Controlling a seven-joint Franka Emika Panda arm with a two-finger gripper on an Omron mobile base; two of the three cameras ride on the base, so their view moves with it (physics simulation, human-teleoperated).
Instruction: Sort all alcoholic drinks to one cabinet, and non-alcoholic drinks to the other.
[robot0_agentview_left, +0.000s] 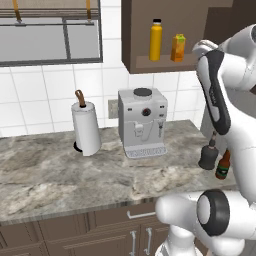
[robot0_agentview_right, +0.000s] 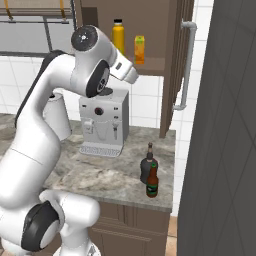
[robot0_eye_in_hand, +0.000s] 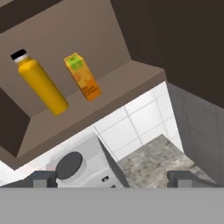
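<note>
The open wall cabinet (robot0_agentview_left: 165, 64) holds both non-alcoholic drinks on its shelf: a tall yellow-orange bottle (robot0_agentview_left: 156, 40) with a black cap and, right of it, an orange juice carton (robot0_agentview_left: 178, 48). Both also appear in the right base view, bottle (robot0_agentview_right: 118, 37) and carton (robot0_agentview_right: 139, 50), and in the hand view, bottle (robot0_eye_in_hand: 40, 83) and carton (robot0_eye_in_hand: 83, 77). The alcoholic drinks stand on the counter's right end: a squat black bottle (robot0_agentview_right: 148, 162) and a brown beer bottle (robot0_agentview_right: 152, 182) in front of it. My gripper (robot0_eye_in_hand: 113, 178) is open and empty, raised in front of the cabinet and about level with its shelf.
A grey coffee machine (robot0_agentview_left: 142, 122) stands under the cabinet, with a paper towel roll (robot0_agentview_left: 86, 127) to its left. The cabinet door with its long grey handle (robot0_agentview_right: 186, 65) stands swung open to the right. A tall dark grey panel (robot0_agentview_right: 220, 130) bounds the counter on the right.
</note>
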